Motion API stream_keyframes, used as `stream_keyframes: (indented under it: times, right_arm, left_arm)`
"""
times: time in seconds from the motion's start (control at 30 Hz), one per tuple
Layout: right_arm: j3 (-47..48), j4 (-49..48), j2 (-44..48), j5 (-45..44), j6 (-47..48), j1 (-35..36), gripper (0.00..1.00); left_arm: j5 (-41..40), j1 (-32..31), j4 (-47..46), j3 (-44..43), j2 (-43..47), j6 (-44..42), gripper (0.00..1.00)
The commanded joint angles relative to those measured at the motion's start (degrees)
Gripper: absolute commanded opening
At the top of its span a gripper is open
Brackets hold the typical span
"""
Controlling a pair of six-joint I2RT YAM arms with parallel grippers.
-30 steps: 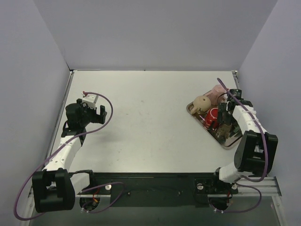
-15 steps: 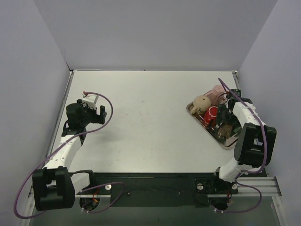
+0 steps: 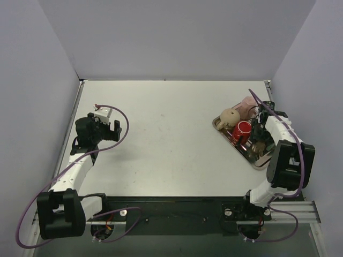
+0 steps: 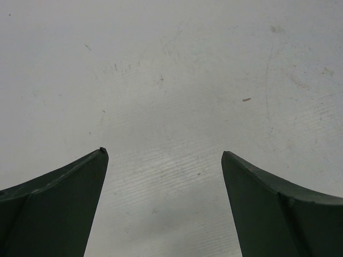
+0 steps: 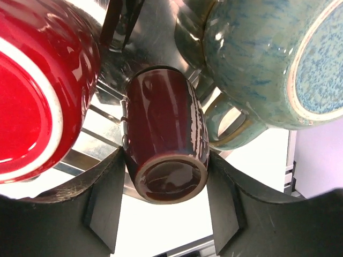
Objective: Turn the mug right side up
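Note:
A dark red mug (image 5: 166, 144) stands upside down in the metal tray (image 3: 238, 148) at the right, its base facing my right wrist camera. My right gripper (image 5: 166, 156) has a finger pressed on each side of this mug near its base; in the top view the gripper (image 3: 256, 138) sits low over the tray and mostly hides the mug. My left gripper (image 4: 163, 155) is open and empty over bare table at the left, also seen in the top view (image 3: 113, 128).
The tray also holds a bright red mug (image 5: 32, 101) right beside the gripped mug, a blue-green mug (image 5: 257, 59) on its other side, a beige round mug (image 3: 230, 116) and a pink one (image 3: 247, 103). The right wall is close behind the tray.
My right arm has shifted slightly, its elbow swinging away from the near edge, with the gripper staying over the tray. The left arm has not moved.

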State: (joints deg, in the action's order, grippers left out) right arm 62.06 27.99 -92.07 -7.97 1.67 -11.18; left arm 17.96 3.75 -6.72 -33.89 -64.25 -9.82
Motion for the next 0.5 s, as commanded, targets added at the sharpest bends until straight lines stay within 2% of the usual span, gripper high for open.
stream_keyframes:
  times: [0.0,0.07,0.2,0.3,0.43,0.47]
  right_arm:
    - [-0.54,5.06,4.79,-3.45,-0.96,0.72,0.0]
    - [-1.41,6.02,9.44,-5.12,-1.58,2.2,0.0]
    - [-1.68,7.87,20.69,-9.07,-1.67,7.29,0.0]
    - [1.2,9.71,27.98,-10.4,-1.41,10.82,0.0]
    - [7.44,12.88,31.85,-4.97,-3.41,17.32,0.0]
    - [9.11,11.92,33.17,-2.08,-4.04,21.16,0.0]
  left_arm:
    - [2.78,0.29,-0.32,-2.67,0.26,-1.77,0.98]
    - [5.76,0.29,3.02,-4.69,0.61,-3.35,0.98]
    - [14.02,0.29,15.49,-11.19,1.23,-5.38,0.99]
    - [26.46,0.12,24.09,-17.59,1.84,-4.24,1.0]
    - [41.41,-0.93,25.97,-23.22,2.28,3.4,1.0]
    - [44.16,-1.98,25.1,-23.85,2.2,7.06,1.0]
